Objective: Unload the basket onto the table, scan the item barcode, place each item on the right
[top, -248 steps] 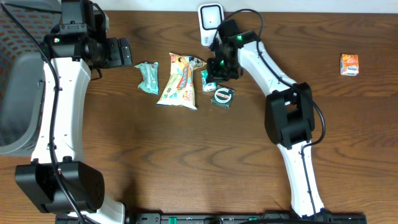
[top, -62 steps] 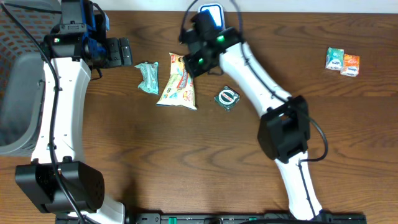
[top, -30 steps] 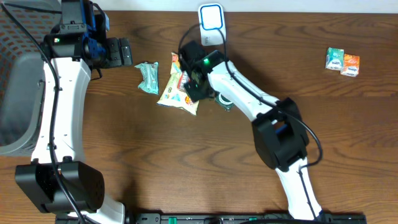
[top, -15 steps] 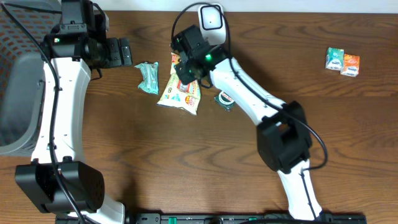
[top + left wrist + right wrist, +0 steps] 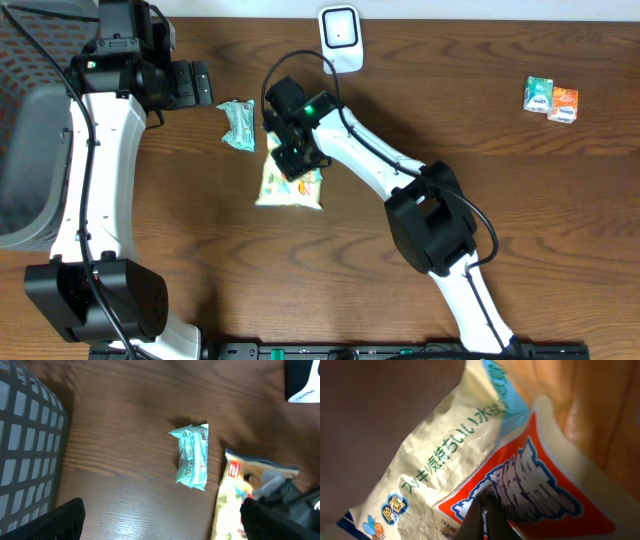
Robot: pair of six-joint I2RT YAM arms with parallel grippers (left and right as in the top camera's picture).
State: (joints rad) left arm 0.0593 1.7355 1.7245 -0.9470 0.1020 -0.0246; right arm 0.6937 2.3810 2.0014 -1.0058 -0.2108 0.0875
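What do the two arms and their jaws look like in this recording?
The left arm and right arm have white, rounded link shells joined by black joint housings. Each shows a small green light near the wrist, with black cables looping alongside. The jaws are black.

The tabletop [image 5: 200,280] carries four visible packaged goods: one cream bag of cleaning wipes near the centre, one teal packet [image 5: 238,125] at eleven o'clock, and two small cartons at two o'clock, a teal-and-white carton [image 5: 540,95] and an orange carton [image 5: 563,103]. One white barcode scanner [image 5: 340,28] stands at twelve o'clock. At nine o'clock is what looks like one mesh basket [image 5: 25,160], only partly in frame.
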